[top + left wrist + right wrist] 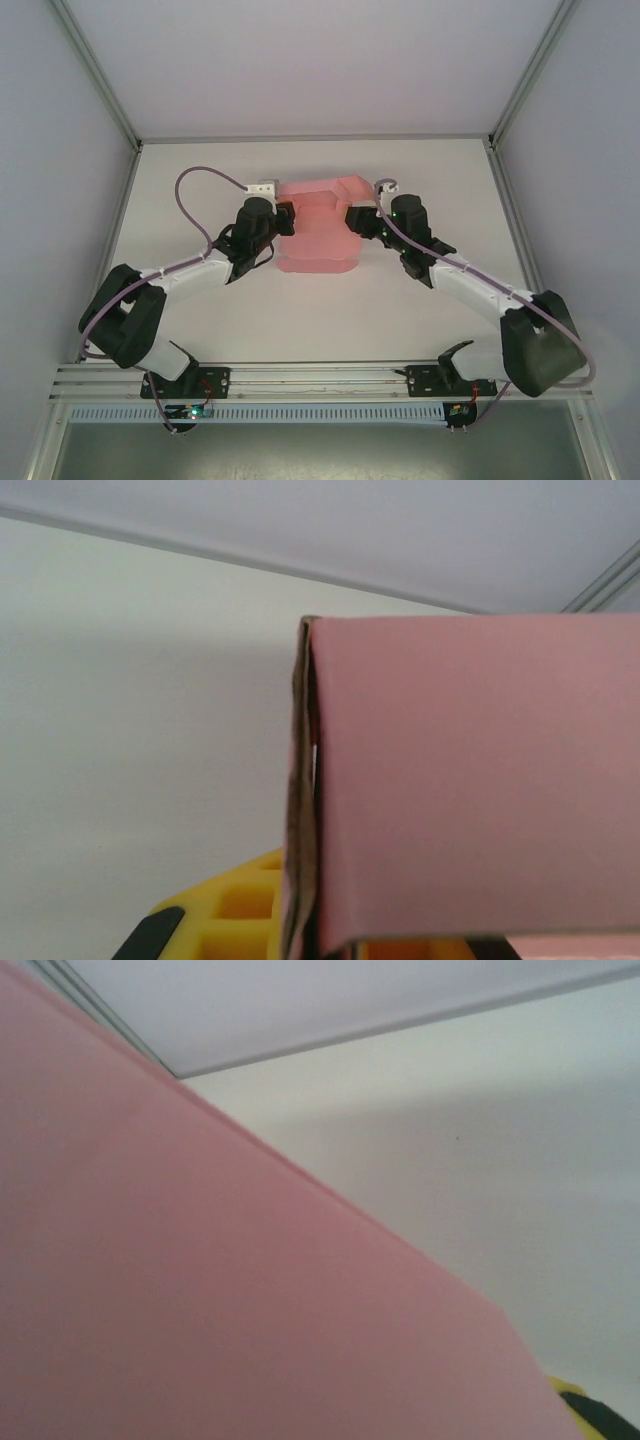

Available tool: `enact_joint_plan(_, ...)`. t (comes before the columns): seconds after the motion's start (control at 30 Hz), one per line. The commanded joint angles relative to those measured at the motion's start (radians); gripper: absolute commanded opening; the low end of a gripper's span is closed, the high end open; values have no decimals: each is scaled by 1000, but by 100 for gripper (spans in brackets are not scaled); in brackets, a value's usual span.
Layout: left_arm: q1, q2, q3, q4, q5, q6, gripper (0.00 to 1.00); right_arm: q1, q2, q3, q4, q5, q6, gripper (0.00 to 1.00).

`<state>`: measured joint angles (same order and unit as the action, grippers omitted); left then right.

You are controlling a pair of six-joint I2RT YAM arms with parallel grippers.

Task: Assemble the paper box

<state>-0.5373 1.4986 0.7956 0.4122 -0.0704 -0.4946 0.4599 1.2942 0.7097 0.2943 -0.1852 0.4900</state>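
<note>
Paper box (318,232) is held half-formed mid-frame above the tabletop (200,170), between your arms. Your left end effector (285,222) is pinched tight on its doubled side wall, probably to anchor it. Your right end effector (352,218) meets the opposite side; its opening can't be told.

Soft, even light from overhead keeps the white table (200,310) bright with only faint shadows, the top view sharp, while both wrist views go blurred where the pink paper box (470,780) sits close to the lens, a broad dull shadow band crossing the table behind it
</note>
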Motion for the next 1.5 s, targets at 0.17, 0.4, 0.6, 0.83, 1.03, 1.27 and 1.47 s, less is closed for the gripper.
enact_joint_plan(0.17, 9, -89, -39, 15, 34, 15, 0, -130, -351, -83, -218, -69, -114, 63)
enact_joint_plan(0.4, 19, -125, -50, -23, 135, 80, 0, -280, -608, -73, -364, -14, -239, 88)
enact_joint_plan(0.6, 19, -137, -56, -13, 236, 111, 0, -419, -487, 8, -374, -175, -294, 98)
enact_joint_plan(0.83, 19, -134, -47, -36, 223, 118, 0, -420, -263, 57, -246, -515, -344, 98)
enact_joint_plan(1.03, 20, -117, -24, -61, 190, 122, 0, -340, -211, 75, -260, -662, -431, 96)
enact_joint_plan(1.27, 20, -97, -7, -56, 192, 119, 0, -254, -157, 99, -312, -645, -461, 78)
enact_joint_plan(1.47, 20, -101, -7, -66, 183, 119, 0, -199, -94, 133, -344, -670, -483, 65)
